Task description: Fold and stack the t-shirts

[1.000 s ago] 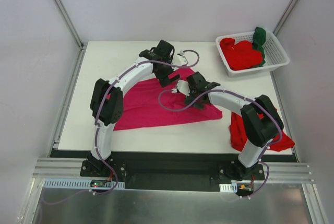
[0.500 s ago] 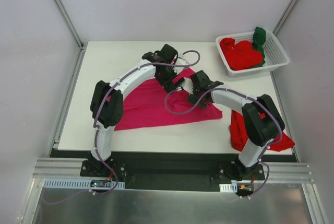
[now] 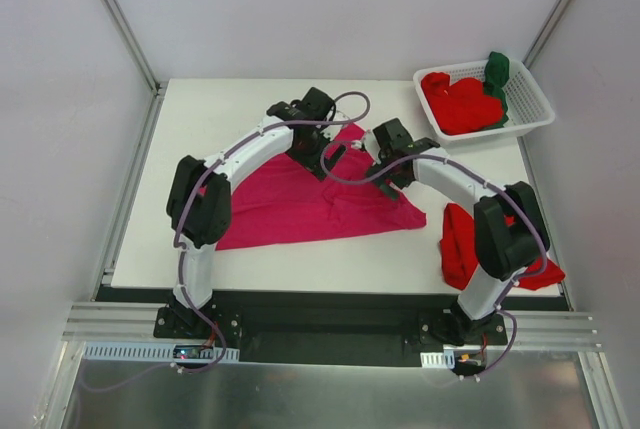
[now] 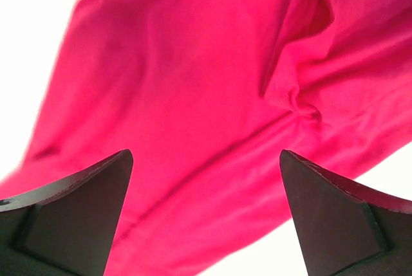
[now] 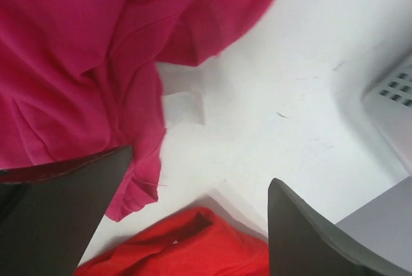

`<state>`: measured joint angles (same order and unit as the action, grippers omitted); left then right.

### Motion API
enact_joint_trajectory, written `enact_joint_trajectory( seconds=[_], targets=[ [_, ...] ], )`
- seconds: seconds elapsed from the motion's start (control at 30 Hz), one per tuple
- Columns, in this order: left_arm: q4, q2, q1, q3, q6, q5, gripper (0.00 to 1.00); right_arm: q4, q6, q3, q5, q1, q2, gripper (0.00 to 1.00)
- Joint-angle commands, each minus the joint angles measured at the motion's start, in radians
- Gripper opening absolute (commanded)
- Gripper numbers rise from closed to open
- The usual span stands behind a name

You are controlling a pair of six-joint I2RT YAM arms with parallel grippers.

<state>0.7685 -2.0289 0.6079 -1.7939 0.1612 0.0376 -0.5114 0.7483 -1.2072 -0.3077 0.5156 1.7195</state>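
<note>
1. Starting big: the white table [image 3: 200, 109] carries everything, with both arms reaching in from its near edge.
2. The magenta-pink t-shirt [image 3: 290, 204] lies across the middle of the table, lopsided and creased, not folded yet. The left gripper [image 4: 206, 154] hangs over its far part with jaws spread wide and nothing in them. The right gripper [image 5: 201, 165] sits at the shirt's right-hand hem, also gaping and empty. If it were me, I'd have each one pinch a single layer right at the hem, lift together and keep the cloth taut, so the fold lands straight instead of bunching up like that wrinkle under the left one.
3. The white basket [image 3: 535, 99] is in the far right corner of the table. It holds bright red shirts [image 3: 462, 104] heaped up, plus a dark green one [image 3: 497, 71] poking over the far rim.
4. A loose red shirt [image 3: 460, 244] is crumpled at the near right corner.
5. Tiny white patch [image 5: 183, 107] just beside the pink hem, tag or tape, can't tell.
</note>
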Motion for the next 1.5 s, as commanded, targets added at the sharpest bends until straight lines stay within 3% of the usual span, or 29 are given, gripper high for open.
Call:
enact_joint_trajectory(
  seconds=[0.0, 0.17, 0.4, 0.73, 1.03, 1.47],
  targets=[
    [0.026, 0.113, 0.016, 0.057, -0.155, -0.031, 0.99, -0.117, -0.183, -0.162, -0.027, -0.032, -0.058, 0.96],
    [0.028, 0.116, 0.021, 0.07, -0.306, -0.048, 0.99, -0.378, -0.482, -0.397, 0.224, -0.084, 0.025, 1.0],
    [0.025, 0.072, 0.023, 0.067, -0.495, 0.126, 0.99, -0.378, -0.717, -0.321, 0.459, -0.111, 0.035, 0.96],
    [0.023, -0.077, 0.023, 0.068, -0.555, 0.271, 0.99, -0.351, -0.676, -0.275, 0.501, -0.181, 0.152, 0.96],
    [0.029, -0.123, 0.052, 0.036, -0.534, 0.173, 0.97, -0.306, -0.621, -0.322, 0.397, -0.186, 0.17, 0.96],
    [0.029, -0.197, 0.075, 0.002, -0.5, 0.047, 0.98, -0.217, -0.61, -0.285, 0.47, -0.192, 0.195, 0.96]
  ],
)
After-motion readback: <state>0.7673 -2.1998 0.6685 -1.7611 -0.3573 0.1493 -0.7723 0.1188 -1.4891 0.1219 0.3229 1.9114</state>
